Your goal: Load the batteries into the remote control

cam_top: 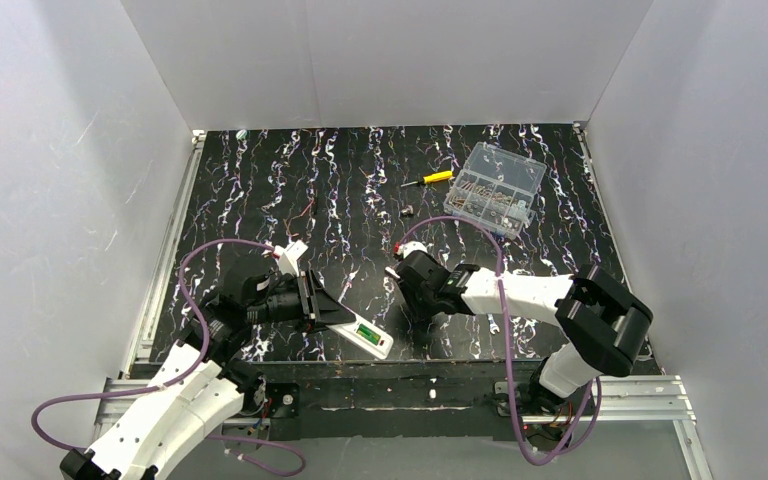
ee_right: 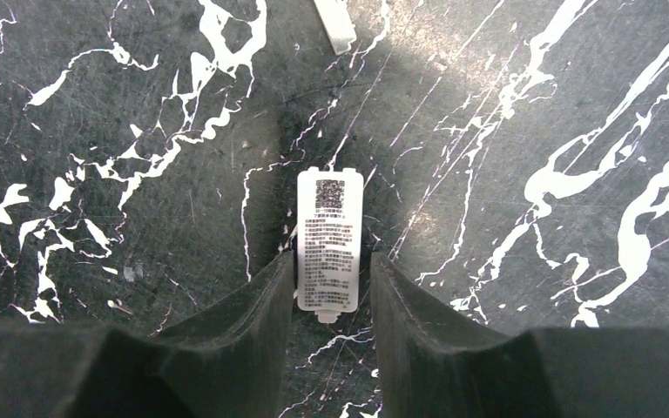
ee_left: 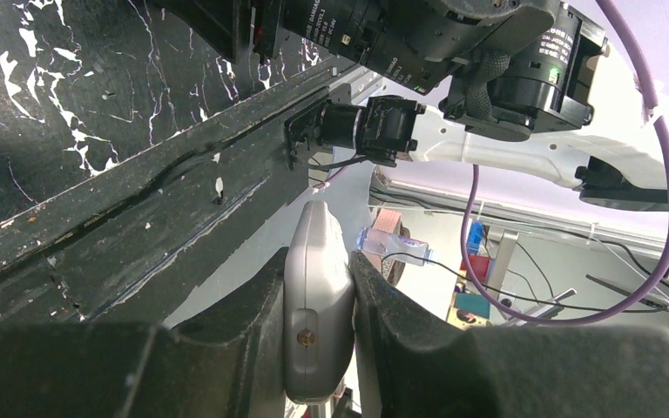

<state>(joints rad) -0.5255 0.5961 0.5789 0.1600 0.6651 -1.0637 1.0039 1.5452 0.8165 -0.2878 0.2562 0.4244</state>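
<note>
The left hand is clamped on the remote control by its front and back. From above, the handset sits low and left of centre, slanting toward the lower right over the near edge of the tabletop, greenish screen outermost. The right hand is narrowly open, its 2 fingers flanking a small white labelled cover piece lying flat at the centre of its wrist view, with a dark sliver still showing on the right side.

cover piece: square code block at far end, small print nearer, too fine to read
motor housing: white lettering, unreadable
</note>
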